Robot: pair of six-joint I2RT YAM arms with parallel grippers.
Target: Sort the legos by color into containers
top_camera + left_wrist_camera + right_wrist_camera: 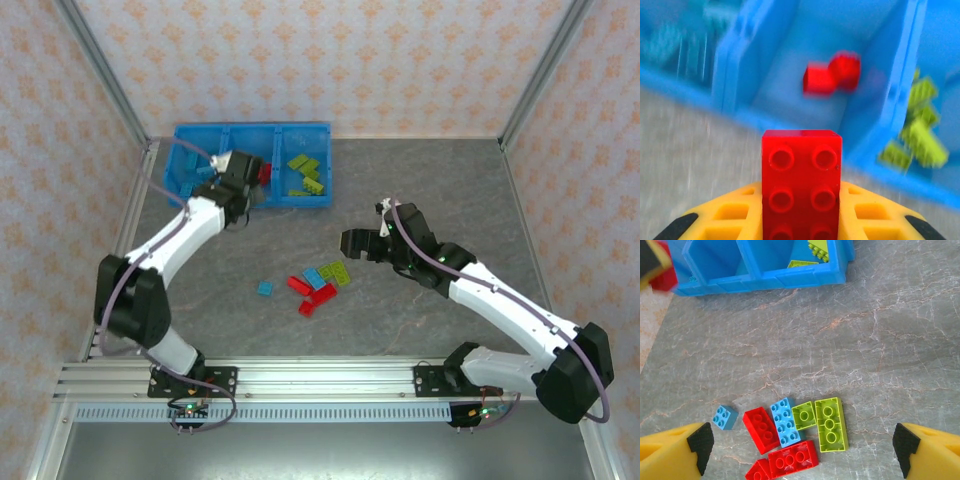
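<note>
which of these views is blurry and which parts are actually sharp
Left wrist: the near red brick is crisp, but the blue tray and the red bricks inside it are smeared and soft. Right wrist: sharp, with the loose bricks and the veins of the table clear. Top external: even light, soft shadows, only the moving left arm blurred.

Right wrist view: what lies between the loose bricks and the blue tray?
Nothing: bare grey table runs from the loose bricks to the blue tray, in the right wrist view.
</note>
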